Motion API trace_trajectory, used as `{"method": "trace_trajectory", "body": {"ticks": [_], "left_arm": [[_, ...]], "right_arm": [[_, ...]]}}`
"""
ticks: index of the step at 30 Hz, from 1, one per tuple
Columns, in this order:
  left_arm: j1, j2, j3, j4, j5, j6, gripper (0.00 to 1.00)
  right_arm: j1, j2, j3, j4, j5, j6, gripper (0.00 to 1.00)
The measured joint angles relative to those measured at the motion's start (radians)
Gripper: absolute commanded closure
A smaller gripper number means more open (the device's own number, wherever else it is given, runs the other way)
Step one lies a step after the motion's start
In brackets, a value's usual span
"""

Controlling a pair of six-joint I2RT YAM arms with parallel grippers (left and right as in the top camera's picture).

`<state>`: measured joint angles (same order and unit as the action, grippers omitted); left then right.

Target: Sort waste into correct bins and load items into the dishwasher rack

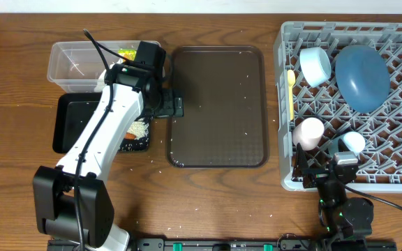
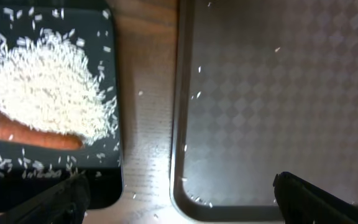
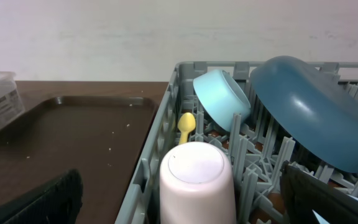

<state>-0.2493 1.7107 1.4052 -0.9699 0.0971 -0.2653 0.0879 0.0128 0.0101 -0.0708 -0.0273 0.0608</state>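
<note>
My left gripper [image 1: 175, 106] [image 2: 179, 202] is open and empty over the wood gap between the black tray [image 1: 72, 125] and the brown serving tray. The black tray holds a pile of rice [image 2: 48, 93] [image 1: 139, 129] and the orange carrot stick [image 2: 30, 134]. The clear tub [image 1: 75, 63] holds the wrapper [image 1: 126, 54]. The napkin is partly visible in the tub. The grey rack [image 1: 396, 150] holds the dark blue plate [image 1: 361, 77], light blue bowl [image 1: 315, 66], pink cup [image 1: 308, 132] [image 3: 197, 180], small blue cup [image 1: 353, 141] and yellow spoon [image 1: 290, 80]. My right gripper [image 1: 324, 166] [image 3: 185, 208] is open just in front of the pink cup.
The brown serving tray [image 1: 218, 104] [image 2: 278, 93] lies in the middle with scattered rice grains on it. More loose grains lie on the wooden table around it. The left arm crosses over the black tray and part of the tub.
</note>
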Motion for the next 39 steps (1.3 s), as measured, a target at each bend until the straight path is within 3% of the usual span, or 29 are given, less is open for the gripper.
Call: {"method": "trace_trajectory", "body": {"ticks": [4,11,16,24,35,39], "left_arm": [[0.000,-0.002,0.000,0.021,-0.019,0.005,0.03],[0.001,-0.097,-0.041,0.426,0.024,0.224,0.03],[0.001,-0.262,-0.166,0.615,0.046,0.357,0.03],[0.075,-0.624,-0.484,0.741,0.028,0.422,0.03],[0.190,-1.212,-1.028,1.022,0.026,0.428,0.03],[0.222,-1.379,-1.187,1.052,0.027,0.426,0.03]], "right_arm": [[0.000,0.000,0.000,0.000,0.000,0.000,0.01],[0.000,0.000,0.000,0.000,0.000,0.000,0.01],[0.000,0.000,0.000,0.000,0.000,0.000,0.01],[0.000,-0.001,0.000,0.000,0.000,0.000,0.01],[0.000,-0.001,0.000,0.000,0.000,0.000,0.01],[0.000,-0.001,0.000,0.000,0.000,0.000,0.01]]}}
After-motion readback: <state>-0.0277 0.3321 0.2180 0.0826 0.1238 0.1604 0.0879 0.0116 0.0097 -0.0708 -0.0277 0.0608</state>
